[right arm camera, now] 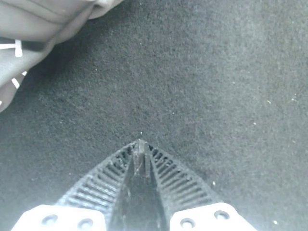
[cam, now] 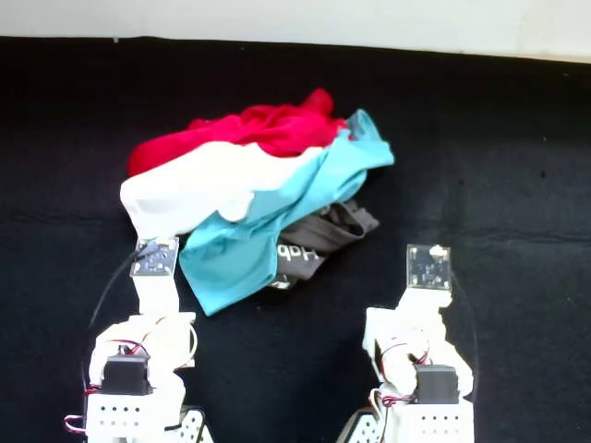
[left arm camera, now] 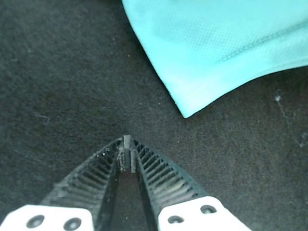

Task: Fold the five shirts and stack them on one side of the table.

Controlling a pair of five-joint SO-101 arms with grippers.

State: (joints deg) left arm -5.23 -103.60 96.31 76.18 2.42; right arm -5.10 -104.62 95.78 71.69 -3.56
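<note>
Shirts visible: four, namely one red shirt, one white shirt, one turquoise shirt, one dark grey shirt. Hands: two, namely one left hand, one right hand. Bench: one

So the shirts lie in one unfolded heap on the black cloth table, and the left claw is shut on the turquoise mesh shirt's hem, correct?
Not quite. The left claw is shut, but on nothing: in the left wrist view the turquoise mesh shirt's hem lies apart from its tips.

The left gripper and the right gripper point downward, jaws fully closed.
</note>
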